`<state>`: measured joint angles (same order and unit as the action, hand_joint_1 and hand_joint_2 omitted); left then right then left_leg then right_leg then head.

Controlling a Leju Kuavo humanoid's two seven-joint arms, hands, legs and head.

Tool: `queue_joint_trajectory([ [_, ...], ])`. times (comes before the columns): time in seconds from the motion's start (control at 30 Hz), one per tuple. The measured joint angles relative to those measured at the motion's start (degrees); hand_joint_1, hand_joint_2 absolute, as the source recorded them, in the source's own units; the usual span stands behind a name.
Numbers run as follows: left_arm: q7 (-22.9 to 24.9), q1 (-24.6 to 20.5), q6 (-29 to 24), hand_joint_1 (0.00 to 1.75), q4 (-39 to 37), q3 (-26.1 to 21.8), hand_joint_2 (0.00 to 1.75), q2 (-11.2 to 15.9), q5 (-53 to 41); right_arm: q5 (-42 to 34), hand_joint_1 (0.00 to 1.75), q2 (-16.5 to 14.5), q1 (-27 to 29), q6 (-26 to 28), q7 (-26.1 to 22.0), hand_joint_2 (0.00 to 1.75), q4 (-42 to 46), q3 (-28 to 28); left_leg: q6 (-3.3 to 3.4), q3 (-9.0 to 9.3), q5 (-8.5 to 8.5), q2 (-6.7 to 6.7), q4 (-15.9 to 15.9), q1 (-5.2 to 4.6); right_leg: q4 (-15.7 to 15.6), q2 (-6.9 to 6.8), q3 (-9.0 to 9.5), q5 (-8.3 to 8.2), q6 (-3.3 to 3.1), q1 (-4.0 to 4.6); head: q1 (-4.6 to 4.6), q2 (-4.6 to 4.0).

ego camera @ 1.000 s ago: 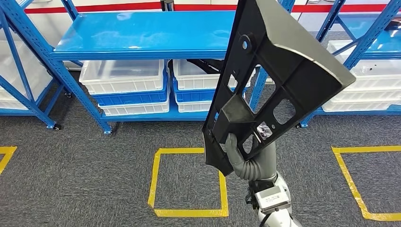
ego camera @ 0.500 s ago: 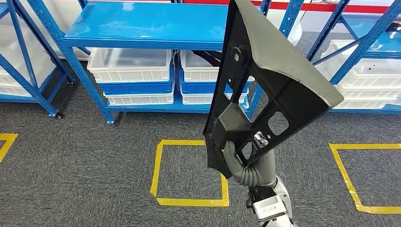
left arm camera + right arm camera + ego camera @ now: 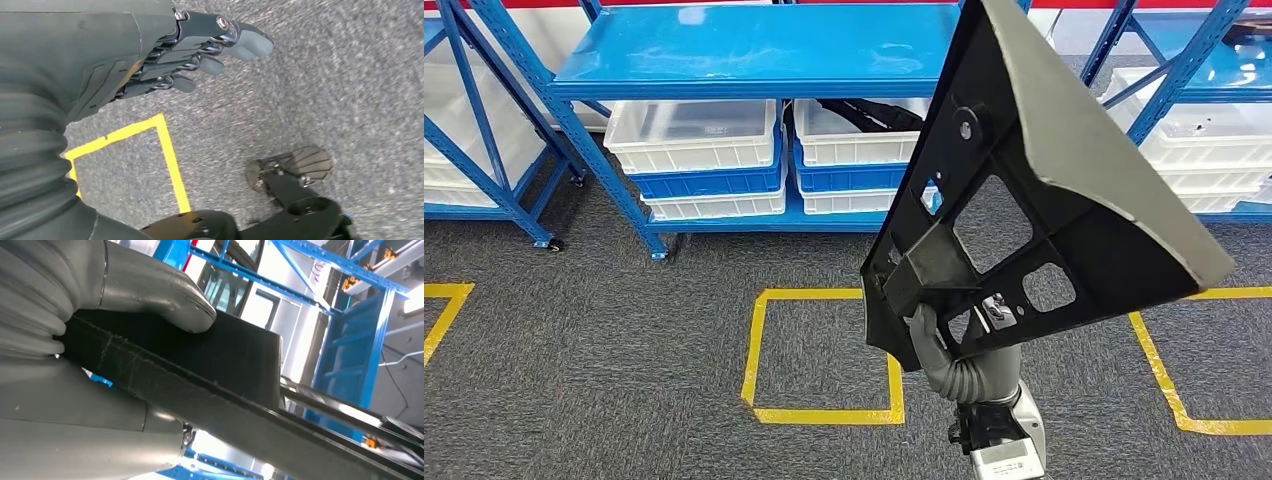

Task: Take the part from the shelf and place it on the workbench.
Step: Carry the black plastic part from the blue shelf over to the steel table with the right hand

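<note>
Our right hand grips the black part rising above it; our left hand hangs empty, fingers apart.

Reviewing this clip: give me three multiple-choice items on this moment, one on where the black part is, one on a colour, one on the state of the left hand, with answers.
1. Where is the black part?
A. on the blue shelf
B. held up by the right hand
C. on the carpet

2. What colour is the floor tape square?
A. yellow
B. red
C. white

3. What state is the left hand in?
A. gripping a bin
B. pinching the tape
C. holding nothing, over the carpet

Answers: 1 B, the right hand grips the part's lower end in front of the shelf. 2 A, the tape outline is yellow. 3 C, its fingers hang free above the carpet.
</note>
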<state>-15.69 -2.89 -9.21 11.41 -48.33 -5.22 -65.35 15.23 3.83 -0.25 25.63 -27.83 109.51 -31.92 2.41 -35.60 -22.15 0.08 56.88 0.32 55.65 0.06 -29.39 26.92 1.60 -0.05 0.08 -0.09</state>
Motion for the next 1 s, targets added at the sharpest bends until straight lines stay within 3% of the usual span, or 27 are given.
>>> queue_joint_trajectory([
  [0.23,-1.15,0.11,0.93,0.00,0.00,0.14,1.75,0.25,-0.50,1.98,1.75,0.14,0.43,0.24,-0.52,1.75,0.96,0.39,-1.70,-0.10,0.55,0.01,-0.30,0.30,0.34,0.00,-0.52,-0.19,-0.29,0.25,-0.01,0.00],
  [0.3,-1.64,0.04,1.00,0.00,0.00,0.20,1.75,0.26,-0.52,2.28,1.75,0.13,0.33,0.26,-0.51,1.75,1.25,0.40,-1.62,-0.18,0.56,-0.07,-0.38,0.21,0.12,-0.03,-0.50,-0.34,-0.06,0.04,-0.01,0.00],
  [0.37,-2.02,-0.09,0.95,0.00,0.00,0.29,1.75,0.01,-0.57,2.50,1.75,0.09,0.17,0.28,-0.49,1.75,1.71,0.40,-1.09,0.32,1.20,-0.08,-1.68,0.44,0.10,-0.08,-0.59,-0.19,0.25,0.10,-0.01,0.00],
  [0.43,-2.22,-0.25,0.77,0.00,0.00,0.36,1.75,-0.26,-0.61,2.74,1.75,0.09,-0.13,0.37,-0.48,1.75,2.00,0.40,-1.11,0.84,2.13,0.02,-3.33,1.02,3.94,-0.05,-2.50,2.09,0.16,0.18,0.22,0.00],
  [0.5,-2.29,-0.37,0.60,0.00,0.00,0.37,1.75,-0.27,-0.60,2.94,1.75,0.18,-0.38,0.49,-0.37,1.75,2.01,0.40,-1.34,0.58,2.56,0.04,-3.76,1.34,11.50,-0.01,-6.08,5.55,0.23,-0.37,0.43,0.00],
  [0.57,-2.30,-0.41,0.56,0.00,0.00,0.37,1.75,-0.28,-0.59,3.04,1.75,0.32,-0.39,0.54,-0.24,1.75,2.01,0.40,-1.71,0.12,2.83,-0.02,-3.68,1.63,15.31,-0.01,-7.82,6.69,1.27,-1.15,0.40,0.00],
  [0.6,-2.30,-0.41,0.56,0.00,0.00,0.37,1.75,-0.29,-0.60,3.08,1.75,0.37,-0.39,0.56,-0.21,1.75,2.01,0.40,-2.00,-0.13,2.97,-0.10,-3.55,1.87,13.83,-0.02,-7.00,5.90,2.21,-1.60,0.39,0.00],
  [0.67,-2.29,-0.42,0.53,0.00,0.05,0.37,1.75,-0.19,-0.60,3.11,1.75,0.43,-0.47,0.62,-0.16,1.75,2.00,0.43,-2.93,-0.78,3.09,-0.32,-2.82,2.33,6.26,-0.07,-2.97,3.12,4.31,-2.63,0.51,0.00],
  [0.7,-2.25,-0.43,0.50,0.00,0.10,0.37,1.75,-0.11,-0.61,3.14,1.75,0.44,-0.47,0.65,-0.12,1.75,2.00,0.42,-3.52,-1.16,3.00,-0.45,-2.25,2.39,2.94,0.04,-1.34,2.00,4.69,-2.90,0.68,0.00],
  [0.73,-2.20,-0.43,0.48,0.00,0.14,0.37,1.75,-0.03,-0.61,3.17,1.75,0.47,-0.47,0.70,-0.09,1.75,2.00,0.42,-4.08,-1.45,2.93,-0.54,-1.80,2.34,1.17,0.12,-0.49,1.40,4.42,-3.00,0.69,0.00],
  [0.8,-2.04,-0.34,0.46,0.00,0.15,0.37,1.75,0.02,-0.60,3.23,1.75,0.54,-0.42,0.79,-0.04,1.75,2.01,0.42,-4.92,-1.61,3.09,-0.65,-1.56,2.24,1.28,0.31,-0.69,1.07,2.75,-2.67,0.64,0.00],
  [0.87,-1.95,-0.23,0.47,0.00,0.08,0.37,1.75,-0.09,-0.59,3.25,1.75,0.58,-0.44,0.84,-0.02,1.75,2.01,0.44,-5.35,-1.81,2.90,-0.53,-1.17,2.55,1.77,0.21,-0.87,0.72,1.47,-2.53,0.45,0.00],
  [0.93,-1.91,-0.21,0.47,0.00,0.03,0.37,1.75,-0.19,-0.59,3.31,1.75,0.57,-0.45,0.84,-0.02,1.75,2.01,0.45,-5.25,-3.49,-0.22,-0.26,3.07,2.64,1.83,0.05,-0.96,0.28,0.66,-2.40,0.25,0.00],
  [1.0,-1.84,-0.22,0.48,0.00,0.02,0.37,1.75,-0.20,-0.59,3.41,1.75,0.57,-0.44,0.84,0.03,1.75,2.01,0.46,-4.80,-6.67,-5.07,-0.14,11.65,2.29,1.88,-0.15,-1.11,0.05,0.26,-1.91,0.11,0.00],
])
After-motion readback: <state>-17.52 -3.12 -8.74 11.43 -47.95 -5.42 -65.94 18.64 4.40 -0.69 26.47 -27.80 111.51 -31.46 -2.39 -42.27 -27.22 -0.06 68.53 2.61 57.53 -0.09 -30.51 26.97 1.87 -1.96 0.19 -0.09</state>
